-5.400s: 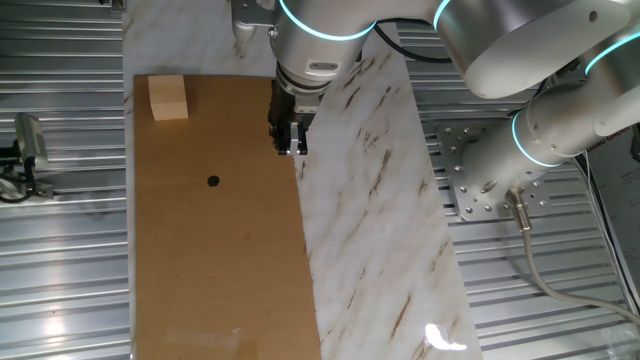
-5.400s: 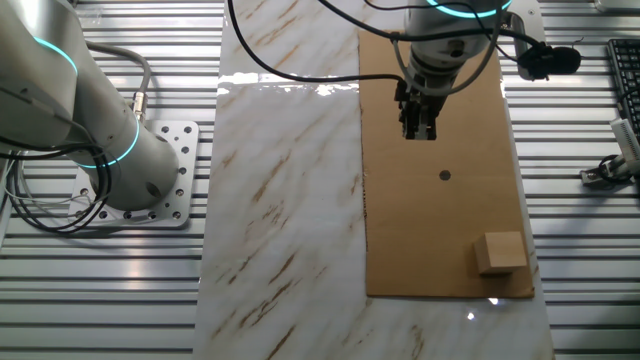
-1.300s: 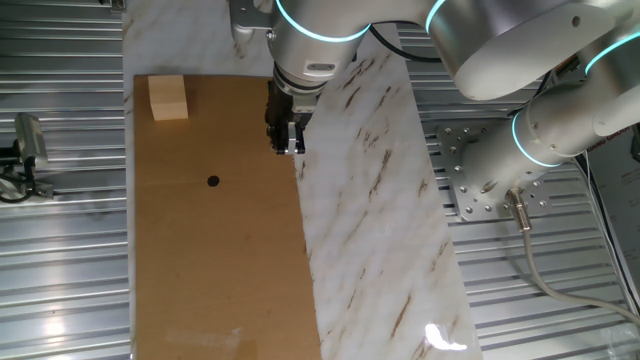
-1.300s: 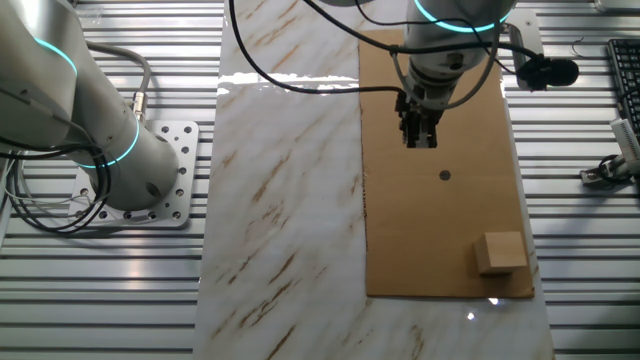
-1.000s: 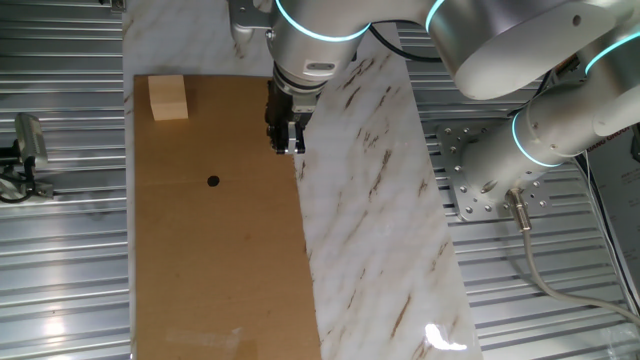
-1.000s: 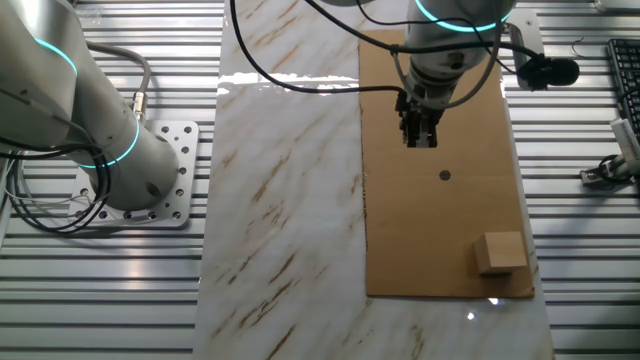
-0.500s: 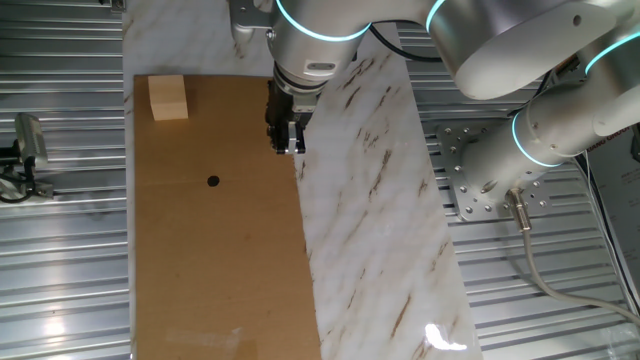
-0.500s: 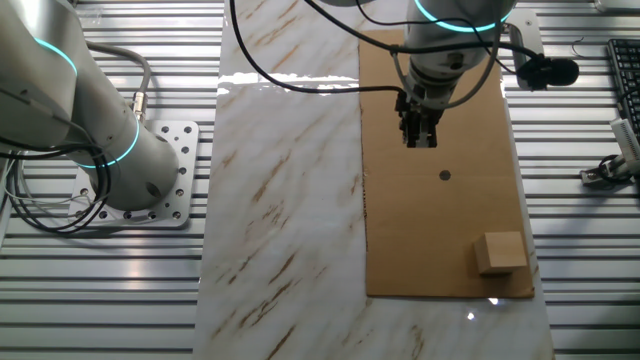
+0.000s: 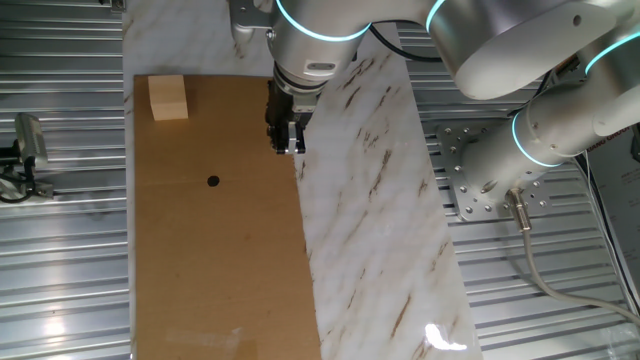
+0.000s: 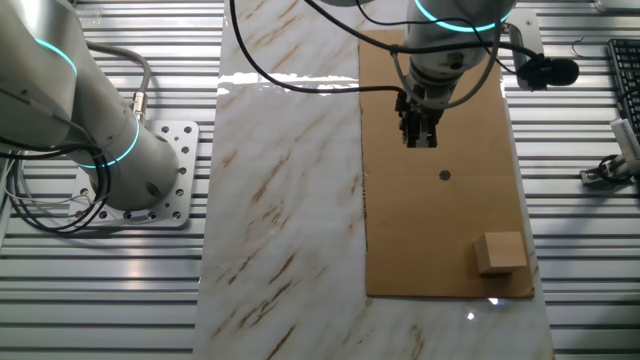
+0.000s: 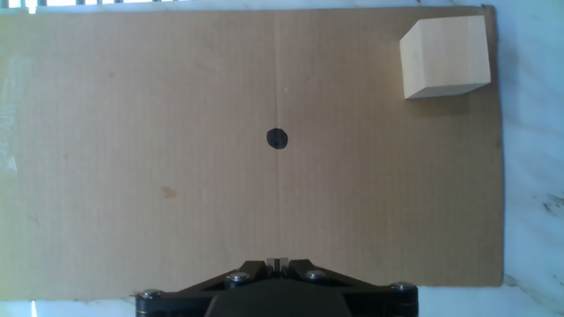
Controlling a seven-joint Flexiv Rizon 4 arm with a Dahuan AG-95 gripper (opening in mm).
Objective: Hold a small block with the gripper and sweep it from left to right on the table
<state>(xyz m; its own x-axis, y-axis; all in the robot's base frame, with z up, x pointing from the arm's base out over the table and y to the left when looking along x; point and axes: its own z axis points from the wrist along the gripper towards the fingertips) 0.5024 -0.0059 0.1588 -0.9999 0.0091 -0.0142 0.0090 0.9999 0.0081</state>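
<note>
The small pale tan wooden cube (image 9: 168, 98) sits untouched at the far corner of my table's brown cardboard board (image 9: 220, 270); nearer the middle lies a tiny black dot (image 9: 212, 181). My narrow black two-finger pincer (image 9: 289, 145) hangs at the board's edge beside the marble strip (image 9: 370, 230), fingers nearly together, empty. I'm at the approach step; next I must cross to the cube, widen and straddle it

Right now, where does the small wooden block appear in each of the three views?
One fixed view: the small block sits at the upper left corner of the cardboard.
The other fixed view: the block sits lower right on it.
Hand view: the block is at top right.
Shared landmark: the black dot.
</note>
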